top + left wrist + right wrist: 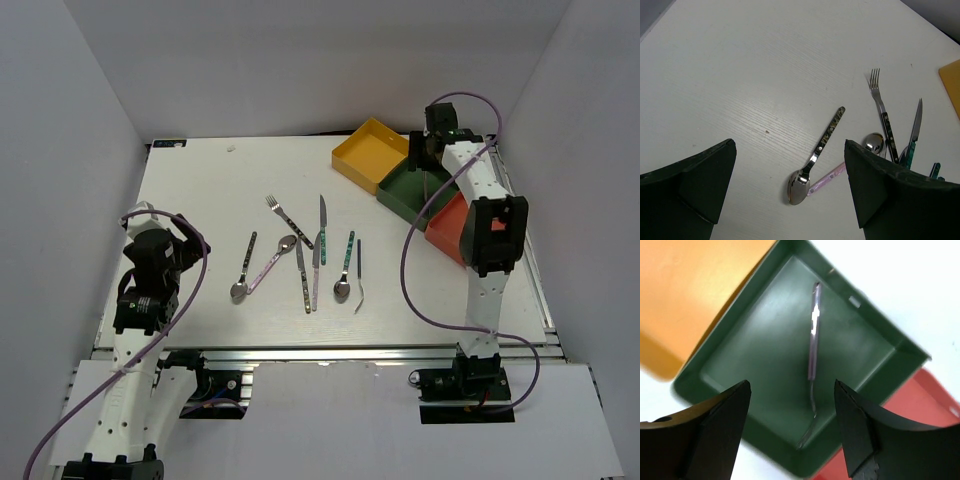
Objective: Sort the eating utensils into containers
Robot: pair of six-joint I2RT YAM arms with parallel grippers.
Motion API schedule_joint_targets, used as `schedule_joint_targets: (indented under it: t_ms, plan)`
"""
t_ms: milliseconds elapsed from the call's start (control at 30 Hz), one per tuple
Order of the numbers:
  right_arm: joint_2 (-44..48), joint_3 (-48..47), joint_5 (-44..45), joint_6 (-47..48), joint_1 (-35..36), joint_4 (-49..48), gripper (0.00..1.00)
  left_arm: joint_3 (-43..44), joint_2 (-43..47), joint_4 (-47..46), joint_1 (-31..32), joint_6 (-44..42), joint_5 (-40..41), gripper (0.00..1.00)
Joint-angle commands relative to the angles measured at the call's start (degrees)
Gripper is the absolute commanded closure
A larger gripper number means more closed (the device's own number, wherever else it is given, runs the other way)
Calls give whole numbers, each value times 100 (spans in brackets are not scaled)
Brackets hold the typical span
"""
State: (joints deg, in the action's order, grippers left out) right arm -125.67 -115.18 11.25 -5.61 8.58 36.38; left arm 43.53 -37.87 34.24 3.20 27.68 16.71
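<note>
Utensil in tray: a slim piece with a purplish handle (813,335) lies flat on the floor of the dark green tray (715,357), running nearly corner to corner, with nothing touching it.
Trays: yellow tray (365,155), dark green and red-orange tray (447,222) sit joined in a row at the far right of the bench (200,190).
Right tool: the right tool (791,387) hangs over the green tray with its fingers spread wide and nothing between them.
Utensils left on the bench: eight lie loose in a cluster at mid-bench, well apart from the trays.
Direction from right tool: the cluster lies nearer the arm bases and to the left. Its closest members are a thin dark-handled piece (358,272) and a teal-handled spoon (346,262).
Long axis: most pieces run roughly from near to far in the top view. The fork (288,220) and the pink-handled spoon (272,262) lie slanted.
Left tool: the left tool (790,145) is spread and empty, high over the left side of the bench.
Nearest to left tool: the black patterned spoon (819,150) lies ahead of it, bowl toward the tool and handle pointing away to the right.
Judgement: the left arm is better placed for that spoon, while the right arm would have to come back across the bench to reach the cluster's right edge.
</note>
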Motion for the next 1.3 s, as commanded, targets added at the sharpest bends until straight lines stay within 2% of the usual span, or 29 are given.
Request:
schedule_joint_targets:
  t_ms: [0, 67, 200, 300, 367, 467, 700, 767, 900, 1033, 1200, 1267]
  plan:
    - [981, 161, 61, -212, 424, 158, 27, -46, 16, -75, 31, 0, 16, 2]
    - [1506, 886, 115, -658, 853, 264, 27, -37, 16, -75, 31, 9, 69, 2]
    - [2448, 2783, 545, -1484, 1837, -333, 29, -37, 25, -49, 31, 27, 139, 2]
    - [2565, 3412, 790, -2064, 2419, -412, 37, -29, -1, -31, 31, 36, 166, 2]
    - [2512, 3835, 730, -2190, 2762, -553, 46, -29, -10, -23, 31, 44, 166, 2]
    - [2258, 4029, 782, -2410, 3131, -641, 49, -29, 25, -23, 31, 44, 184, 2]
    - [1932, 4292, 844, -2612, 3299, -702, 61, -29, 25, -31, 40, 53, 192, 2]
    - [1853, 4416, 774, -2604, 3299, -764, 68, -29, 8, -40, 40, 53, 175, 2]
    - [1581, 4521, 677, -2603, 3291, -852, 78, -29, -19, -31, 40, 53, 166, 2]
    - [1728, 4592, 791, -2621, 3299, -870, 100, -29, -10, -40, 40, 53, 175, 2]
    - [2353, 4074, 1204, -2235, 3212, -483, 100, -29, -19, -31, 49, 53, 166, 2]
    - [2582, 3811, 1222, -1990, 2879, -413, 100, -29, -1, -31, 58, 53, 166, 2]
